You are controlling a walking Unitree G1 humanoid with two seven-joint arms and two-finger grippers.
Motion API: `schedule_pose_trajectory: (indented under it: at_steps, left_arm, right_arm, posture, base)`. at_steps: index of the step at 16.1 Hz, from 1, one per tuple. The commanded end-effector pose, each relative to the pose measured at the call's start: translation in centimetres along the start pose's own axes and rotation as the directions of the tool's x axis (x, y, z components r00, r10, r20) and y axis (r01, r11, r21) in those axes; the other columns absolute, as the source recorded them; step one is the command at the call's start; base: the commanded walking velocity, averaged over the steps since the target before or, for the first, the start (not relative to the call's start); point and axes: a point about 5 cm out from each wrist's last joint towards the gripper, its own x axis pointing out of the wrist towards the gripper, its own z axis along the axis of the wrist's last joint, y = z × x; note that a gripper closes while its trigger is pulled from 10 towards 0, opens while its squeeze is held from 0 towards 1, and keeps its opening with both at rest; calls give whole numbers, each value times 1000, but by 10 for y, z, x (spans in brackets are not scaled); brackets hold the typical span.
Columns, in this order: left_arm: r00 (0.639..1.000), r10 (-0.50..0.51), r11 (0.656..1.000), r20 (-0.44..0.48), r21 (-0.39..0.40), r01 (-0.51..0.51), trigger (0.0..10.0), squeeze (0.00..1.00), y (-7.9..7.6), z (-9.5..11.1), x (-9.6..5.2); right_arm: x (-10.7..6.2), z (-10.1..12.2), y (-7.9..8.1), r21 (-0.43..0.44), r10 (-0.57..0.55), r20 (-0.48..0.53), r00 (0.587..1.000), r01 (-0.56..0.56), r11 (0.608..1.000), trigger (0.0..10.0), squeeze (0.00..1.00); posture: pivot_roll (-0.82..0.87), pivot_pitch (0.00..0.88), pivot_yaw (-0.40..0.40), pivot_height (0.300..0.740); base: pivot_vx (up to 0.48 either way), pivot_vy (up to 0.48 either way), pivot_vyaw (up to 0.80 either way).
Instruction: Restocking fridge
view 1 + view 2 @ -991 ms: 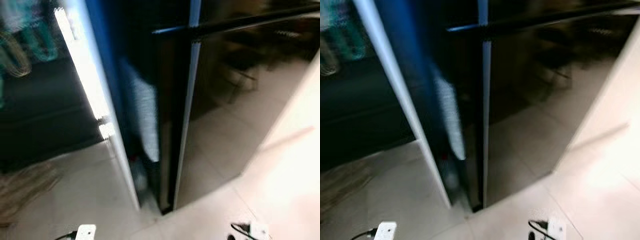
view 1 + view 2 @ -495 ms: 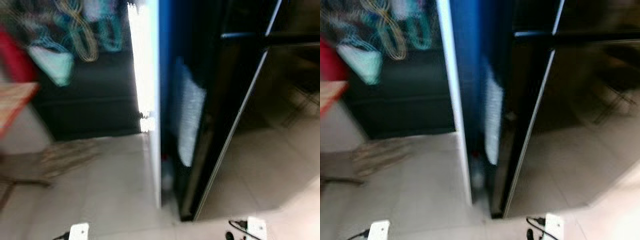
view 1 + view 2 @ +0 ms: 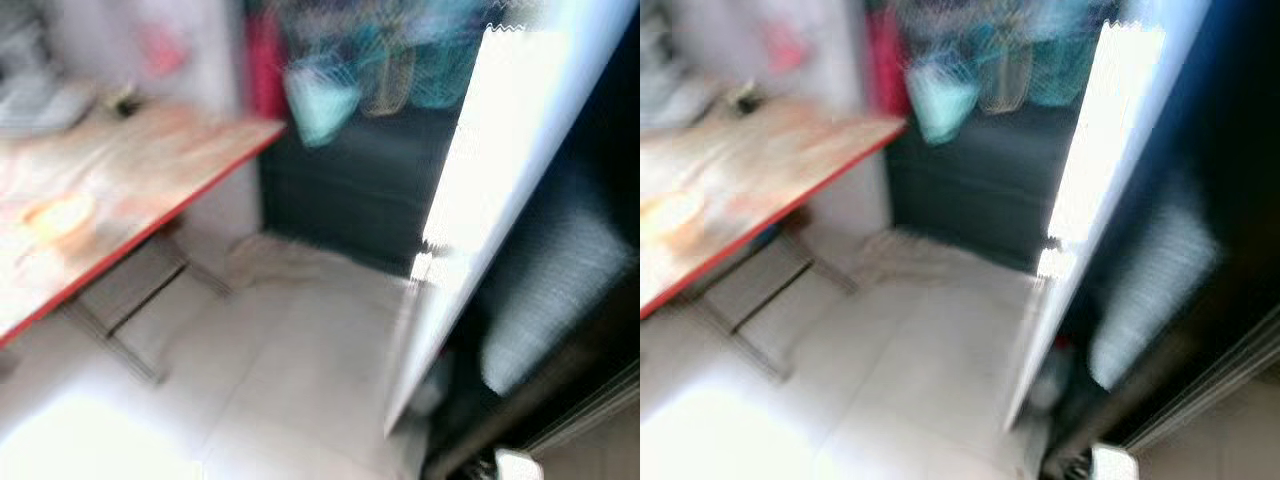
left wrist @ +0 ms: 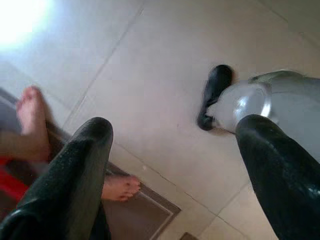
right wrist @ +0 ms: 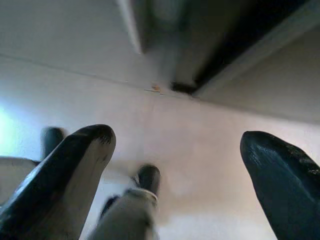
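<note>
A bright white upright edge shows at the right, with the dark fridge body [image 3: 560, 290] beyond it. Both eye views are blurred. My left gripper [image 4: 175, 125] hangs open over pale floor tiles with nothing between its fingers. My right gripper [image 5: 177, 137] is also open and empty, low above the floor in front of the fridge's bottom edge [image 5: 200, 75]. No item to stock can be made out.
A wooden table with a red edge [image 3: 150, 190] stands at the left, with a blurred orange thing [image 3: 60, 215] on it. Teal things [image 3: 380, 60] hang over a dark cabinet [image 3: 350, 190]. A person's bare feet [image 4: 32, 107] stand near my left gripper.
The camera has swung to the left: the fridge has slid to the right edge of the picture and the table has come into sight. Both arms still hang low.
</note>
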Motion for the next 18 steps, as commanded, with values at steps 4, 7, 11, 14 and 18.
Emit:
schedule_pose_trajectory:
  at_steps: [4, 7, 11, 14, 18]
  left_arm:
    - [1000, -20, 1000, 15, 20, 20, 10000, 0, -3, 1, 0]
    - [1000, -17, 1000, 6, 21, 17, 10000, 0, -3, -2, 0]
    - [1000, 2, 999, -1, -52, -2, 10000, 0, -3, -6, -1]
    - [999, 7, 996, 33, -85, -4, 10000, 0, -3, -5, -1]
    - [987, 76, 986, 142, -159, -53, 10000, 0, 0, 6, -2]
  right_arm:
    - [-2, -11, -4, -4, -17, -39, 999, 17, 1000, 10000, 0]
    - [-1, -10, -2, 11, -27, -40, 999, 27, 1000, 10000, 0]
    - [-1, -9, 2, 18, -12, -37, 999, 13, 1000, 10000, 0]
    - [0, -8, 4, 39, -2, -32, 999, 3, 999, 10000, 0]
    - [0, -7, 1, 19, -2, -39, 999, 3, 1000, 10000, 0]
  posture:
    - [144, 0, -40, 740]
    - [135, 0, -27, 740]
    - [148, 0, -30, 740]
    - [148, 0, -29, 740]
    - [173, 0, -43, 740]
  base:
    - [0, 0, 800]
    - [0, 0, 800]
    - [0, 0, 800]
    - [0, 0, 0]
    - [0, 0, 0]
